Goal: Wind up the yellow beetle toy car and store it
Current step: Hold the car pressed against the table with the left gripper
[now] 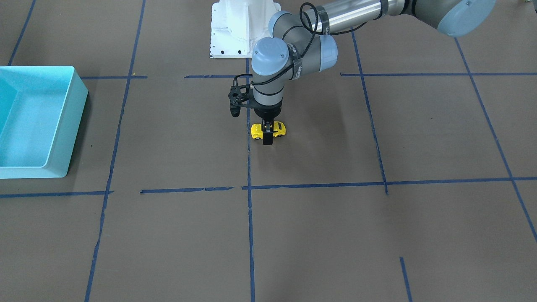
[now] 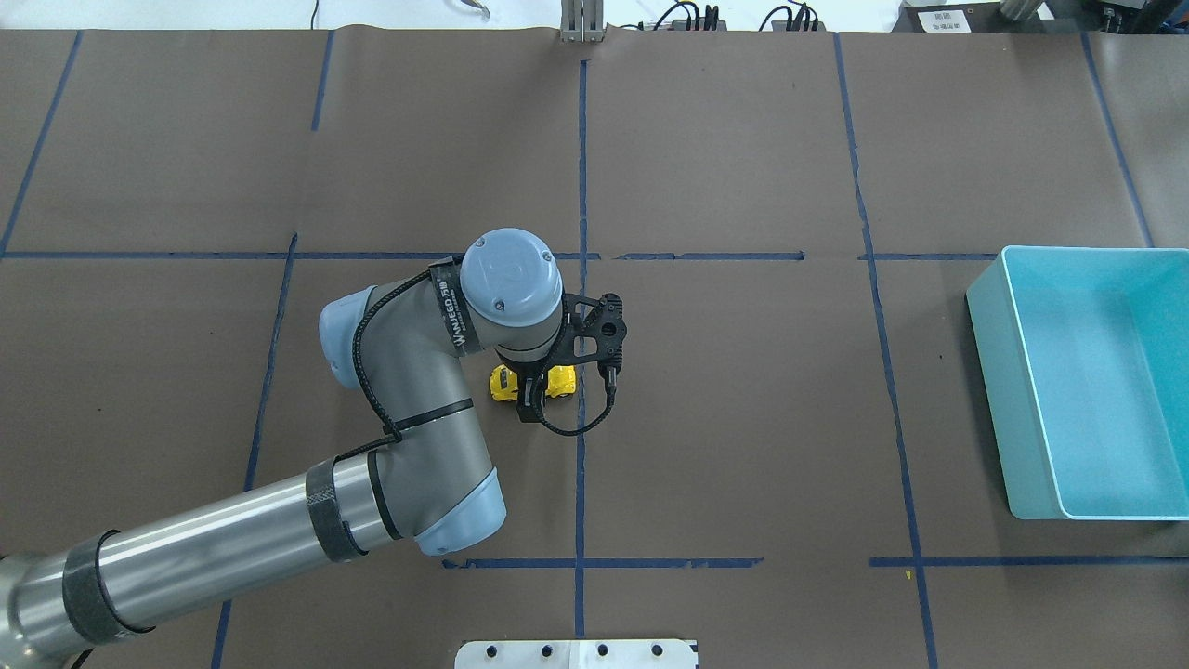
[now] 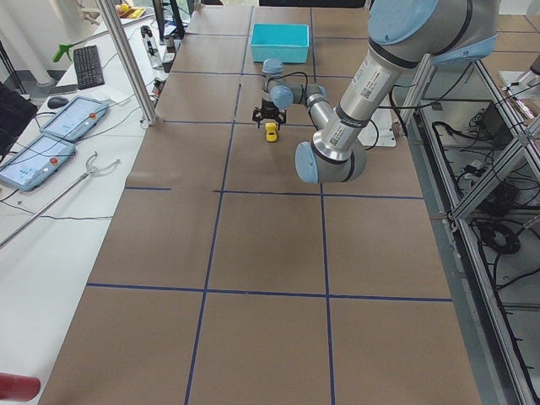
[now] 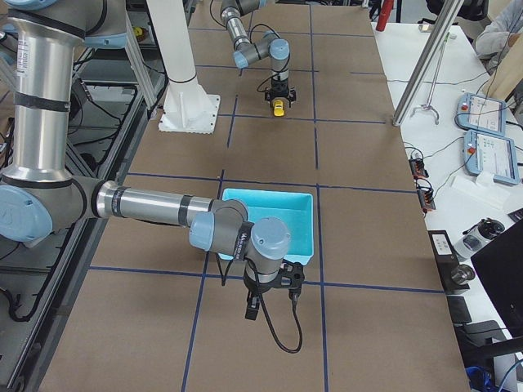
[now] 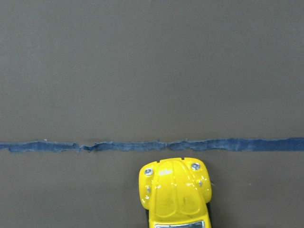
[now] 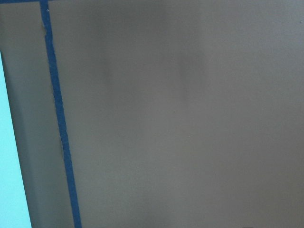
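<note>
My left pincer (image 1: 267,138) is open over the yellow beetle toy car (image 1: 268,130) at the middle of the worktop (image 1: 319,235), so next I should grip it and drag it backward to wind it, the light blue bin (image 2: 1087,381) waiting at three o'clock in the overhead view.

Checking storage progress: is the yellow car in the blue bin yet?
Out. The yellow car sits on the table, under the left end effector; the blue bin looks empty.
</note>
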